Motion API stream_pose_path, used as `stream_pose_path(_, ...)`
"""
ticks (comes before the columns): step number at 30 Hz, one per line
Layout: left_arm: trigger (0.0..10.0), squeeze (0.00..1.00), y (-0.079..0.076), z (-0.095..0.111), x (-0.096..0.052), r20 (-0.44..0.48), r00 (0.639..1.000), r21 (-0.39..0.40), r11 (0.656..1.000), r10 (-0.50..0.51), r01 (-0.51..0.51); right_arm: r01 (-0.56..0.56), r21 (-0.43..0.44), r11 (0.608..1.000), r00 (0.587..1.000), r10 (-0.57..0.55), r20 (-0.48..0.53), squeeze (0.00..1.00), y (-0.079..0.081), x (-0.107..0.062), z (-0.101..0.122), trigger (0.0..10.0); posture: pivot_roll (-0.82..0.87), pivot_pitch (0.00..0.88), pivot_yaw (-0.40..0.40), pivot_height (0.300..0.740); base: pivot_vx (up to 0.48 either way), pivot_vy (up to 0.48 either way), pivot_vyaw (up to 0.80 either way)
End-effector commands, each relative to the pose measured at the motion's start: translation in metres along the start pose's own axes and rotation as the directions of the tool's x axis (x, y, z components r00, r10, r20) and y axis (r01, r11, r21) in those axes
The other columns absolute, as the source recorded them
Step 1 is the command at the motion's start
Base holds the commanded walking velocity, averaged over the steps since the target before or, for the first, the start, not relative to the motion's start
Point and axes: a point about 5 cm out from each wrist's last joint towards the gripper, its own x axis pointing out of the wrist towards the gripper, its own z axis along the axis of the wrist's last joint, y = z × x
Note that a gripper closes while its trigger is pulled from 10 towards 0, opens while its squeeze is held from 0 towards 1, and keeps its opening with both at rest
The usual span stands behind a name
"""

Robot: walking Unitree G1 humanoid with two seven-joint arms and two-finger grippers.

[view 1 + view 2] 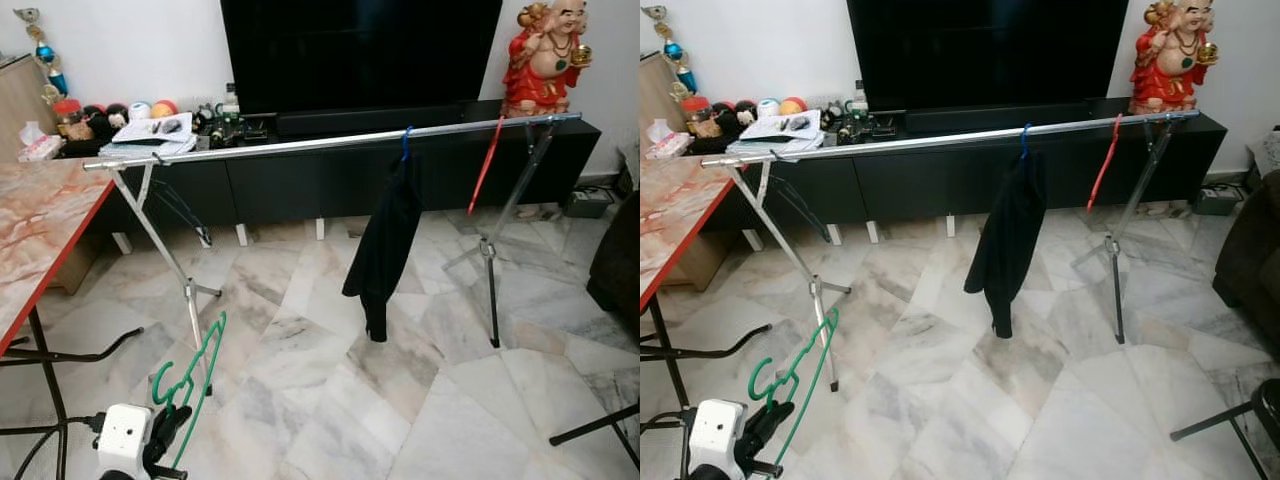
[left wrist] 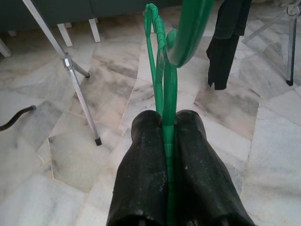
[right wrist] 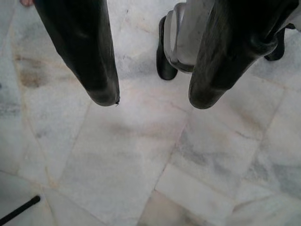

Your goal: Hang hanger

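One hanger in hand: a green hanger (image 1: 196, 372) is pinched by its thin wire between the closed fingers of the left gripper (image 1: 172, 425), low down and well short of the rail.
Grip: the black fingers (image 2: 146, 169) are pressed together on the wire, with the hook (image 2: 188, 28) standing up just beyond the fingertips.
Step in hand: judged to be the carry toward the rail (image 1: 330, 142), with the hanging itself not yet done.
How it is done well: the hook is best lifted above the bar, ahead of and well above the gripper, and lowered onto a bare stretch, perhaps short of the black garment (image 1: 385, 245) hung farther along.
Risk: the slim wire could be twisted in the pinch if swung quickly.
Materials: the hanger is seen as glossy green plastic-coated wire; the rail and its splayed legs (image 1: 160, 240) as bright metal tube; the floor (image 1: 330, 400) as polished grey-veined marble.
Also on the rail: a red hanger (image 1: 487, 160), beyond the garment.
Right gripper (image 3: 153, 101): fingers held apart and empty, pointed down at the floor.
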Motion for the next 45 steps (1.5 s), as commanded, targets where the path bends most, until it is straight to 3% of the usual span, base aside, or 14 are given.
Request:
stream_pose_path(1,10.0,0.0,0.007,0.002,-0.003,-0.002,1.0,0.006,1.0,0.018,-0.018,-0.003,0.004,1.0,1.0,0.003,-0.019,0.0,0.001,-0.001,-0.004,10.0,0.11,0.0,0.063,0.74,0.0,0.0,0.0)
stream_pose_path(13,10.0,0.0,0.006,0.006,0.004,0.0,1.0,0.004,1.0,0.003,-0.003,-0.03,0.006,1.0,0.999,0.03,-0.031,0.0,0.008,0.001,-0.002,10.0,0.11,0.0,0.073,0.74,0.062,0.0,0.0)
stream_pose_path(45,10.0,0.0,-0.004,0.001,0.0,-0.016,1.0,-0.033,0.999,-0.004,0.003,-0.081,0.011,0.997,0.995,0.081,-0.049,0.0,0.014,0.002,-0.002,10.0,0.1,0.0,0.066,0.74,0.345,0.0,0.0)
